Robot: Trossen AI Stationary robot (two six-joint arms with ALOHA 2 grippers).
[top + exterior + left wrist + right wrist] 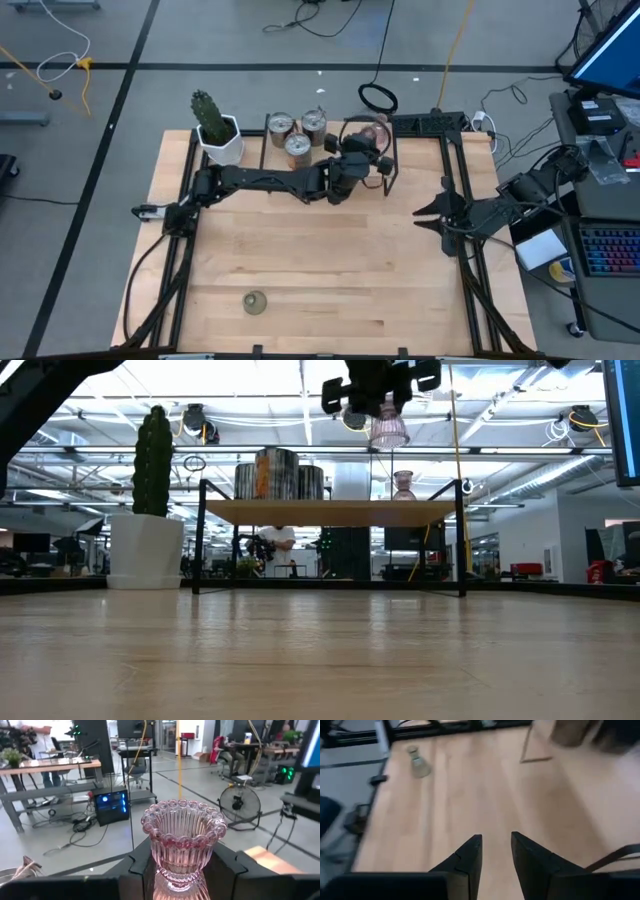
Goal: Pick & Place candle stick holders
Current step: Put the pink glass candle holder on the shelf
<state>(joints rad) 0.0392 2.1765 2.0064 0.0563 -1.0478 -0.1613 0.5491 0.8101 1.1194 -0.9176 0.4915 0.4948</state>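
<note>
My left gripper [372, 140] is shut on a pink glass candle stick holder [181, 842] and holds it above the raised shelf [330, 512] at the table's far side. It also shows in the low view [388, 428]. A second pink holder [403, 484] and three silvery holders [297, 135] stand on the shelf. The olive-green holder [254, 302] stands on the table near the front edge. My right gripper [425, 215] is open and empty at the table's right. My left gripper pinches the pink holder's narrow lower part [176, 876] between its two fingers, one on each side. The fingers come about level, slanting toward the table's far right. The holder stands upright with its beaded rim [182, 820] up, lifted clear of the shelf.
A green cactus in a white pot [217, 130] stands at the far left, next to the shelf. The shelf's black frame legs [462, 540] reach down to the table. Bare wood lies across the table's middle [320, 260]. The olive-green holder also shows in the right wrist view [419, 764].
</note>
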